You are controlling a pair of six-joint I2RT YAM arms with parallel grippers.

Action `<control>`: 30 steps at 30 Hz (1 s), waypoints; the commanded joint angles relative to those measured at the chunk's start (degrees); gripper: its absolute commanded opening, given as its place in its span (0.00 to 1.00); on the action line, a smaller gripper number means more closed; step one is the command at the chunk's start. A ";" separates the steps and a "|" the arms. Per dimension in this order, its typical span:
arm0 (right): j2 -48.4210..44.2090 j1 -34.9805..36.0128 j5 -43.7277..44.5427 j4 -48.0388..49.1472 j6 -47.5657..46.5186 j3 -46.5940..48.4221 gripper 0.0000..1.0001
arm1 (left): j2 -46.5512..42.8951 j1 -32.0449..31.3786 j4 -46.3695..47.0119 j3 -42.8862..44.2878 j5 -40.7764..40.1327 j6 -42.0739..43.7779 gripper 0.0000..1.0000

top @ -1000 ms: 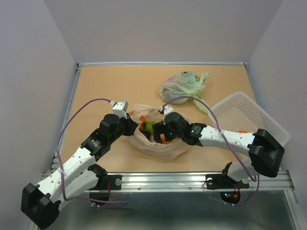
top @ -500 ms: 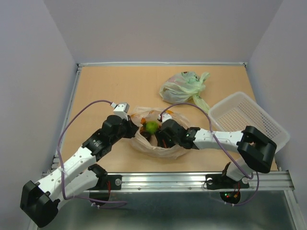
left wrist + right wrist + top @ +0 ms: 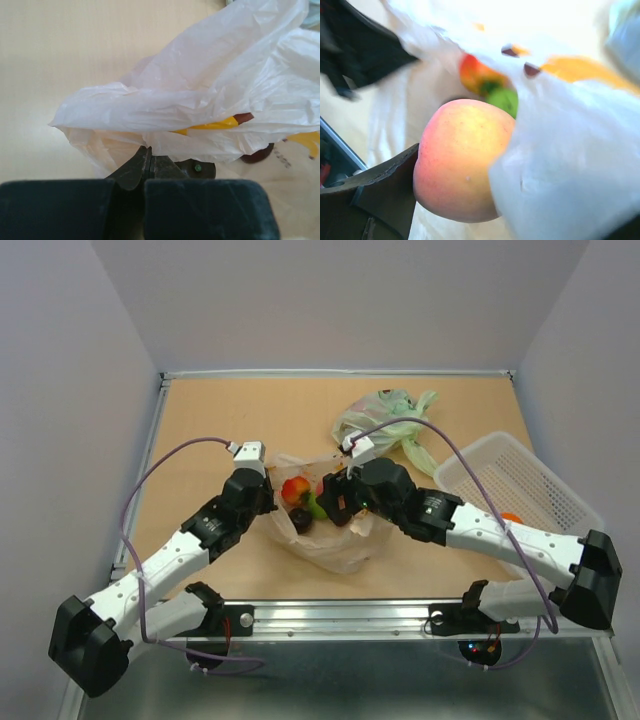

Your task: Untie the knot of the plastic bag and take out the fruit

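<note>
Both grippers flank the plastic bag [image 3: 335, 545], whose mouth gapes: the left gripper [image 3: 146, 156] pinches its rim, fingers pressed together, to steady it, while the right gripper [image 3: 332, 496] reaches a peach [image 3: 460, 180] inside, though whether it is clamped cannot be told.

Sharp peach [image 3: 460, 175], edge behind plastic bag [image 3: 570, 165]

Translucent white plastic bag [image 3: 335, 545], red-yellow fruit [image 3: 460, 180]
</note>
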 commanded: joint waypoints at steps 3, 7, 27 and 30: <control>-2.35 0.32 8.12 3.76 -6.61 8.14 0.01 | 3.55 3.43 4.56 7.40 -6.97 6.25 0.00; -4.72 -0.03 18.41 3.84 -9.78 8.76 0.01 | 5.92 4.93 5.36 10.23 -8.02 9.23 0.00; -22.13 -23.30 38.74 4.81 -11.46 -6.43 0.04 | -5.83 5.46 2.37 3.46 -10.23 7.93 0.00; -20.47 -32.53 32.78 2.97 -8.91 -9.16 0.05 | -9.43 5.46 2.72 2.06 -9.00 7.58 0.00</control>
